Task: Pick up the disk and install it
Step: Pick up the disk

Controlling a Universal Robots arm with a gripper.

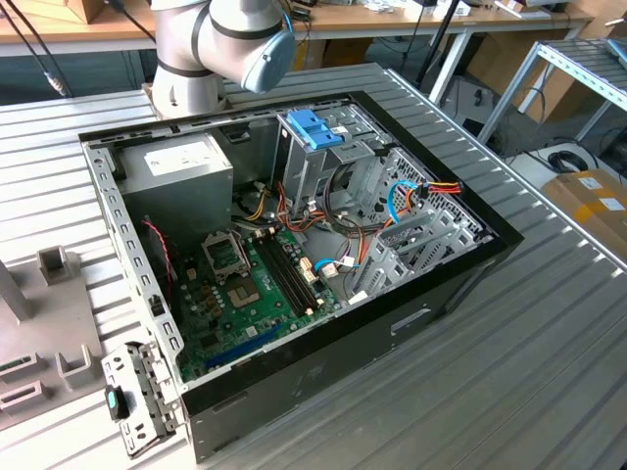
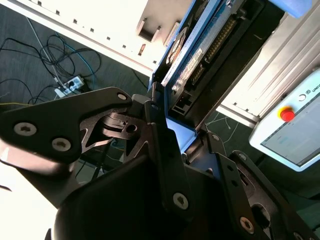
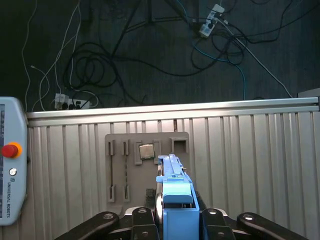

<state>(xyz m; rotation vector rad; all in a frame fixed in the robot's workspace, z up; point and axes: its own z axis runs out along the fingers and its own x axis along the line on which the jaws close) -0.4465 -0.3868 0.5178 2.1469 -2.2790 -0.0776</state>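
Right now I am gripping the disk point(image 3: 172, 172) in my pincer point(image 3: 176, 207), the fingers closed on its two broad faces near one end. Its long axis is running straight out from the fingers, away from my wrist. In the first wrist view I am seeing it edge-on, with the blue carrier rail facing the camera. In the second wrist view the disk point(image 2: 200, 55) is showing its connector edge beyond the pincer point(image 2: 182, 135).

Beneath it the ribbed metal table point(image 3: 250, 150) is carrying a grey parts tray point(image 3: 120, 145). The disk seems to be hanging clear of both, though I cannot be sure.

In the exterior view the open computer case point(image 1: 343, 343) is sitting on the table, its upright drive cage point(image 1: 328, 162) crowded by cables point(image 1: 372, 235).
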